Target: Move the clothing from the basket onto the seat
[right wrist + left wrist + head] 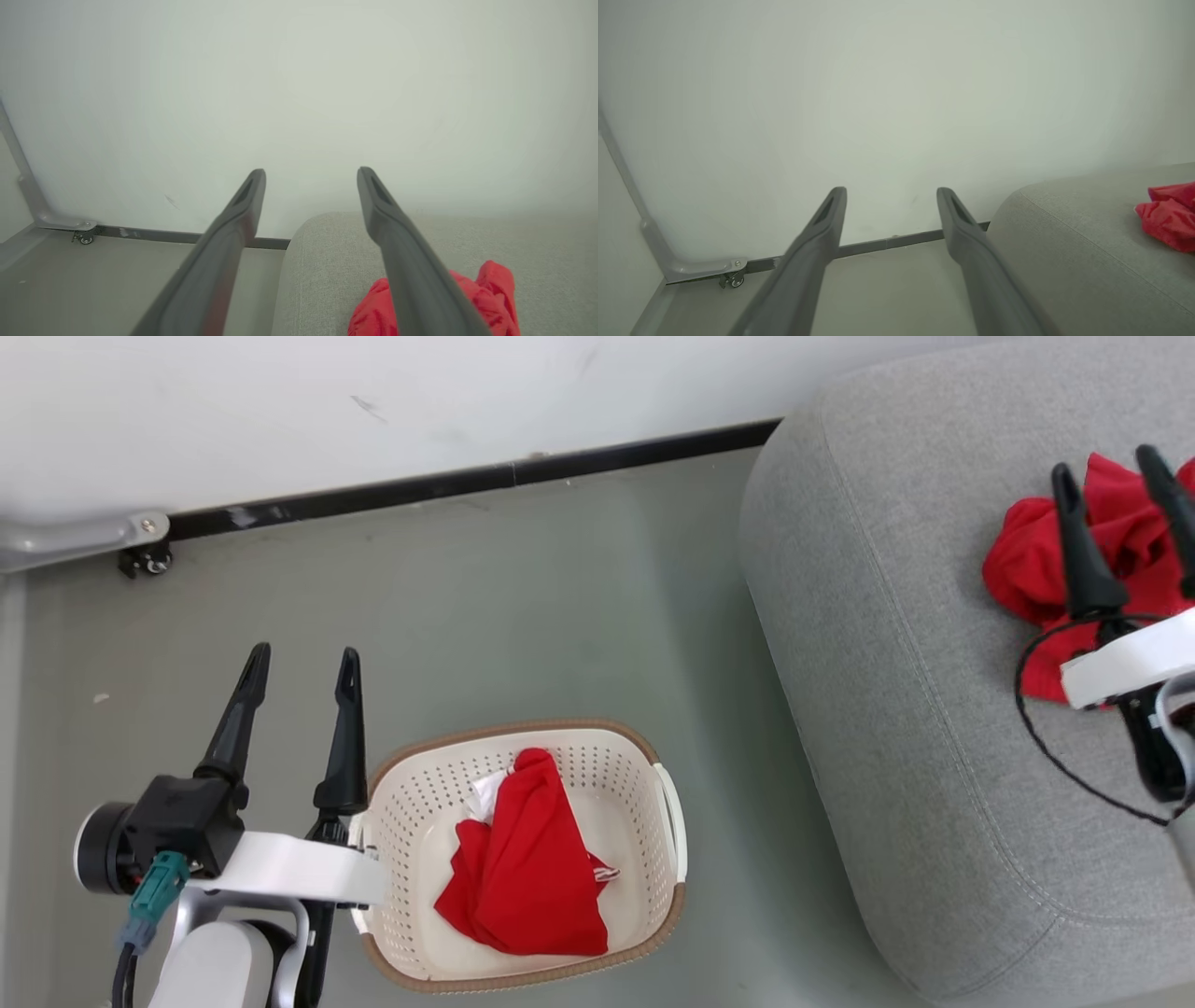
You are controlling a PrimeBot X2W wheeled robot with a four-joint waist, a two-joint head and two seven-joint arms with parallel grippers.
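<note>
**Grey floor (467,616), one red garment left**

Against the pale wall (373,392), the basket (523,726) holds crumpled red clothing (527,868) with white trim. Left fingers (233,728) hang spread and empty beside its rim; best to reach deep and pinch a thick fold. Right fingers (1083,551) gape empty over a red heap (1027,560) on the seat (887,616).

Your light is bright, even and diffuse: no hard shadows, just a faint soft one on the floor (560,597) along the foot of the seat (915,728). The head view is sharp, the basket (420,793) holes crisp. The wrist views are softer: the wall (896,93) goes hazy with darker corners, the left gripper (892,196) has fingers (808,266) blurring toward the bottom edge, and the grey metal bar (649,233) leans from wide-angle distortion.
</note>
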